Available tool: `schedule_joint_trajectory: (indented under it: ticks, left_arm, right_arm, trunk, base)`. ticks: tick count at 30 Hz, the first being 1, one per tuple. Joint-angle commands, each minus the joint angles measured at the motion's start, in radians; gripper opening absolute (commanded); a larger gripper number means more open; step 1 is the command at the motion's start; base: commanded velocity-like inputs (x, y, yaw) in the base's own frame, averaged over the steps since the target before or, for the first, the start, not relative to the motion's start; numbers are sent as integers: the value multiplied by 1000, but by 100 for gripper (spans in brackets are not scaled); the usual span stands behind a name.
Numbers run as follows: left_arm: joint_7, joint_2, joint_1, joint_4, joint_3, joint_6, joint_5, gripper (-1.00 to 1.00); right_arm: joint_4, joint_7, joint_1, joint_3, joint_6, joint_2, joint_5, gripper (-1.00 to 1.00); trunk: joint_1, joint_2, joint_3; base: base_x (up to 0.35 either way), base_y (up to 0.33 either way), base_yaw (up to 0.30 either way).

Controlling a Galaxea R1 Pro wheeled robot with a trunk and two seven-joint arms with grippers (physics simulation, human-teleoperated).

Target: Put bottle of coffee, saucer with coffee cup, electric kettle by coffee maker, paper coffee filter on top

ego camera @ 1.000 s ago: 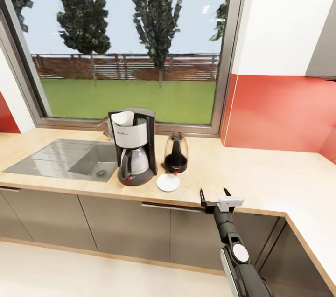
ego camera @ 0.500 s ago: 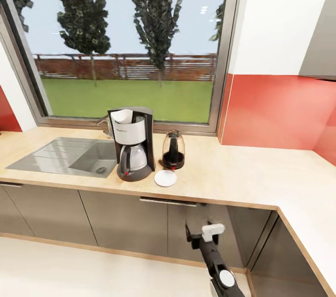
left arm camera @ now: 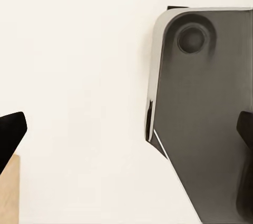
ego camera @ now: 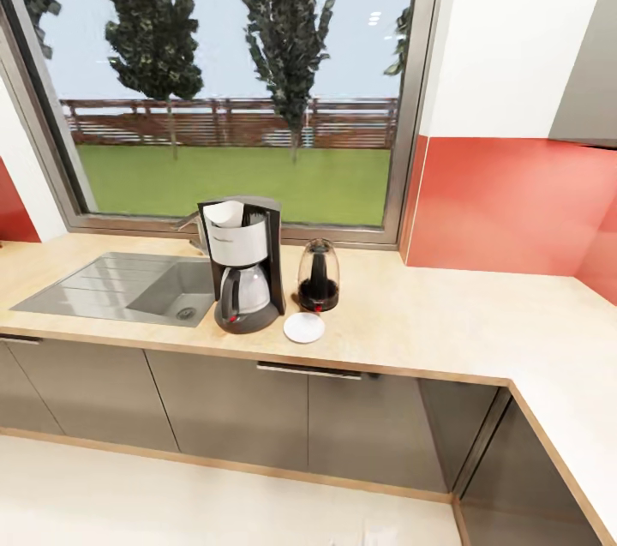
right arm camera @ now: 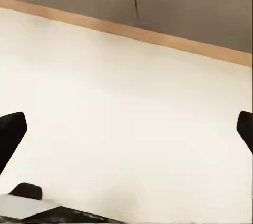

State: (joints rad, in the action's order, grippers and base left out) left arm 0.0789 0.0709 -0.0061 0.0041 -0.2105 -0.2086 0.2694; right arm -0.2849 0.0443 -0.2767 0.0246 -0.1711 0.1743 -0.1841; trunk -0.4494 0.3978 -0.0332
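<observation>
The tabletop (ego camera: 446,315) carries the coffee maker (ego camera: 242,263), with a white filter on top. Just beside it stands the electric kettle, likely glass, so hold its middle gently. The small saucer (ego camera: 304,327) lies in front, thin and breakable. The sink (ego camera: 128,289) is near. Both grippers (left arm camera: 126,129) (right arm camera: 126,129) hang released, holding nothing.

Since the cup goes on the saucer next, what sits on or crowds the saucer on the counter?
Nothing visible lies on the saucer. The coffee maker and the electric kettle stand just behind it; its front is open.
</observation>
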Motion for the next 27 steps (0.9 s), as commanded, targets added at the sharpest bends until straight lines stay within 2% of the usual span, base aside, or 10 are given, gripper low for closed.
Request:
schedule_joint_trajectory:
  ticks: [1, 4, 6, 8, 15, 23, 27]
  left_arm:
    - [2, -2, -1, 0, -7, -3, 7, 100]
    - [2, -5, 0, 0, -5, -3, 8, 100]
    - [2, -6, 0, 0, -5, -2, 9, 100]
    - [2, -6, 0, -1, -4, -2, 10, 100]
    - [3, -6, -3, -7, -4, -5, 19, 100]
    - [4, -9, -8, -70, 1, -4, 22, 100]
    - [4, -9, -8, -73, 1, -4, 23, 100]
  right_arm:
    - [25, 4, -1, 2, 153, -10, -6, 100]
    - [37, 10, -1, 1, 360, -26, -6, 100]
    - [42, 12, -1, -5, 435, -43, -7, 100]
    - [45, 13, -1, -10, 476, -53, -19, 100]
    - [46, 11, -1, -9, 483, -60, -30, 100]
    - [47, 12, -1, -8, 484, -63, -30, 100]
    - [47, 11, -1, -8, 483, -62, -31, 100]
  trunk:
    - [-1, 2, -2]
    - [-1, 2, -2]
    - [-1, 2, -2]
    - [-1, 2, -2]
    - [-1, 2, -2]
    - [-1, 2, -2]
    - [-1, 2, -3]
  base:
    - [0, 0, 0]
    - [0, 0, 0]
    - [0, 0, 0]
    - [0, 0, 0]
    - [0, 0, 0]
    - [0, 0, 1]
    - [0, 0, 133]
